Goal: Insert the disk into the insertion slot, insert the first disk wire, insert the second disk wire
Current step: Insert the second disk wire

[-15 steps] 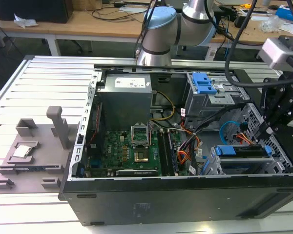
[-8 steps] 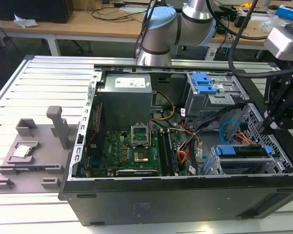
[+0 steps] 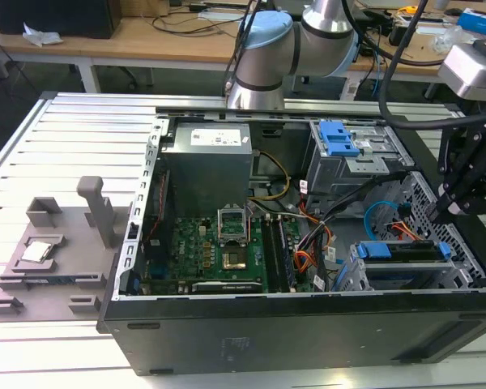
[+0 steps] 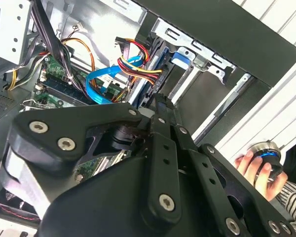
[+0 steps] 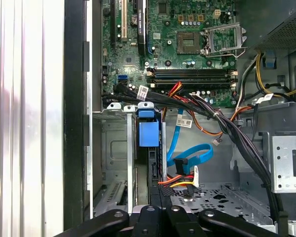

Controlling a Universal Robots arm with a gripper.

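Where the slatted counter (image 3: 65,138) carries the open computer case (image 3: 308,332), the insertion slot (image 3: 389,279) holds the disk (image 3: 401,251) level, its blue-framed edge running across the exterior view. The tool (image 3: 439,209) hangs just beside it, clenched shut, with blue cables (image 5: 187,155) crowding close

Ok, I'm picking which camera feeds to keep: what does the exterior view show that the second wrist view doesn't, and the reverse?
Exterior view, not second wrist view: the grey moulded fixture tray on the exterior view's left, and the grey boxy power supply. Second wrist view, not exterior view: a person's hand on a round silver knob with a blue ring. Both: the silver-grey disk in its bright blue carrier and the looping blue flat cable.
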